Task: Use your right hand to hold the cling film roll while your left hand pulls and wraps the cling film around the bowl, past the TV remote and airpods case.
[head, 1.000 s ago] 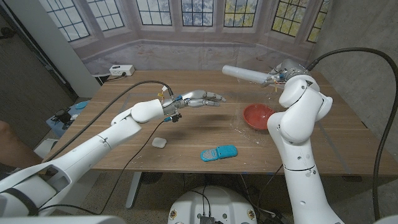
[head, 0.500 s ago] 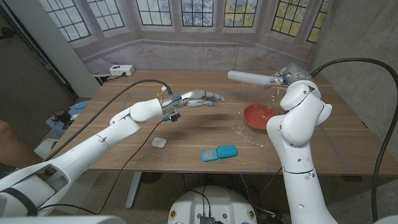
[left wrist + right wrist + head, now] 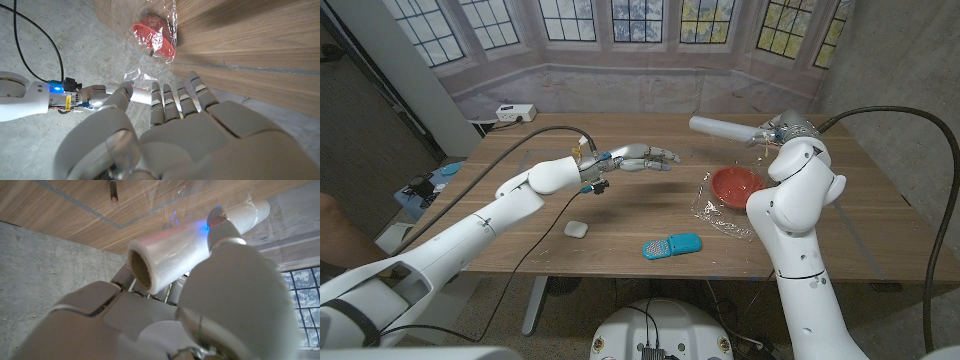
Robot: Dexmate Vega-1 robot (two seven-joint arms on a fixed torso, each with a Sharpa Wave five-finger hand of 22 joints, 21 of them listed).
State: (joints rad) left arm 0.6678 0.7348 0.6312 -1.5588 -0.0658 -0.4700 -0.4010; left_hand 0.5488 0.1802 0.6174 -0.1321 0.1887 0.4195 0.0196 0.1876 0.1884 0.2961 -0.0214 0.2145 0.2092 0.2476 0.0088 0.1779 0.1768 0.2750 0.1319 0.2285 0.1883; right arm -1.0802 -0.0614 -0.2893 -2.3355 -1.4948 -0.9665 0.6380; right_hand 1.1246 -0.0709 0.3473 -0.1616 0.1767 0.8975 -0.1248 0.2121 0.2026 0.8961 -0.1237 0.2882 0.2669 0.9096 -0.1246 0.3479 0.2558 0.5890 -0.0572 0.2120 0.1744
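Here, in the head view, the right hand [image 3: 778, 130] grips the long white cling film roll [image 3: 725, 126] raised above the table at about one o'clock, probably so film can pay out toward the shallow red plastic bowl [image 3: 734, 183], which has crinkled clear film [image 3: 716, 212] already draped over it. The left hand [image 3: 638, 158], fingers stretched out close together and holding nothing, hovers at centre, well apart from the white airpods case [image 3: 576, 229] and blue TV remote [image 3: 671, 245] at six o'clock. Since a second ago the roll has swung slightly rightward and the film over the bowl shows more. The left wrist view shows the left hand's fingers [image 3: 172, 102] straight, the bowl beyond. The right wrist view shows the roll clasped.
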